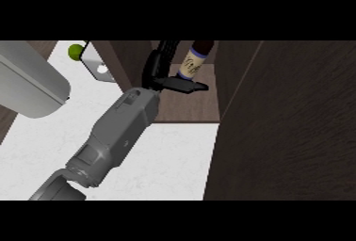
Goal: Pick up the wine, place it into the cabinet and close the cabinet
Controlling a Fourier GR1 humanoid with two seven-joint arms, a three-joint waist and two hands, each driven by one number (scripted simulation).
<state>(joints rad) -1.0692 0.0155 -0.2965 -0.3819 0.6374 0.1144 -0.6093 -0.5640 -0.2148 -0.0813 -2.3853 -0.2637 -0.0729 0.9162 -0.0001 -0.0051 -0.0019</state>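
- So, the wine (192, 60) is tilted inside the cabinet (186, 110), up at 12 o'clock.
- Left hand (157, 68) is open beside it on its 9 o'clock side, thumb underneath.
- Cabinet door (292, 127) hangs open at 3 o'clock.

1. No word, brand, number or sign can be read anywhere in the head view.
2. The only surface that carries any printing is the cream paper label (189, 63) wrapped round the dark glass wine bottle (201, 47), which shows in the opening of the dark brown wooden cabinet (292, 117).
3. Near the middle of that label sit a few thin dark strokes. They are too small and blurred to make out as letters or numerals.
4. A narrow purple band runs along the label's lower edge. No characters can be made out on it.
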